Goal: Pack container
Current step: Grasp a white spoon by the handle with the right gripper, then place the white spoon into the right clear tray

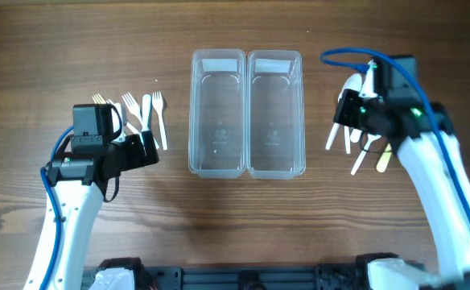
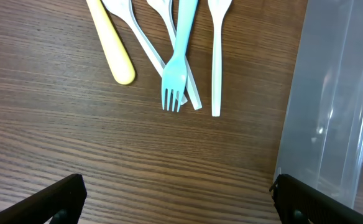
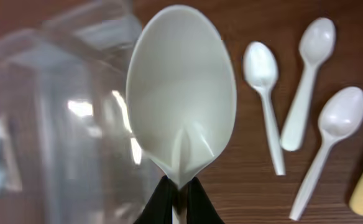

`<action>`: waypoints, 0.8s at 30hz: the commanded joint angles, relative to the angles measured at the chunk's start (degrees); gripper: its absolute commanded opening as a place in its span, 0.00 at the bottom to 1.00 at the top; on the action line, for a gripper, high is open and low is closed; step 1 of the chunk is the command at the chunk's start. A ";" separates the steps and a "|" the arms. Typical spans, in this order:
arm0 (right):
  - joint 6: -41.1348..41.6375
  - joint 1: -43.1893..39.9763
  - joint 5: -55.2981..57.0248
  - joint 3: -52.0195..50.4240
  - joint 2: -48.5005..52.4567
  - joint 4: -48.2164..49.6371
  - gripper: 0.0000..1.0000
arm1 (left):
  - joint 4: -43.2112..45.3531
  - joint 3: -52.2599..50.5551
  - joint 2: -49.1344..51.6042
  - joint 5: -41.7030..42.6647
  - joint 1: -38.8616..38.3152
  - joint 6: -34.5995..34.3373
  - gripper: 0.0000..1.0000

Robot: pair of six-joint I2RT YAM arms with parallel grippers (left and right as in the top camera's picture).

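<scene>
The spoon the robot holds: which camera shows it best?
Right wrist: the spoon fills the frame, its handle pinched by the right gripper. Overhead shows it only small and far off; the left wrist view doesn't show it.

It looks like a robot lab: a left arm (image 1: 66,211) and a right arm (image 1: 440,187) with blue cables (image 1: 340,53) stand at a wooden table (image 1: 235,221).
</scene>
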 commanded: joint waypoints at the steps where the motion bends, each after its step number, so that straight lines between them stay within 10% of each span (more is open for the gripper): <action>1: 4.72 2.43 -6.19 0.17 -1.70 0.31 0.04 | 0.13 1.31 0.22 -0.55 0.15 0.92 1.00; 14: 12.11 17.07 -3.08 0.00 22.88 14.23 0.04 | 0.13 1.31 0.22 -0.57 0.15 0.92 1.00; 19: 6.34 17.07 -7.28 0.57 21.49 14.19 0.45 | 0.13 1.31 0.22 -0.57 0.15 0.92 1.00; 24: 2.40 16.55 -6.16 0.61 12.28 13.27 0.49 | 0.13 1.31 0.22 -0.57 0.15 0.92 1.00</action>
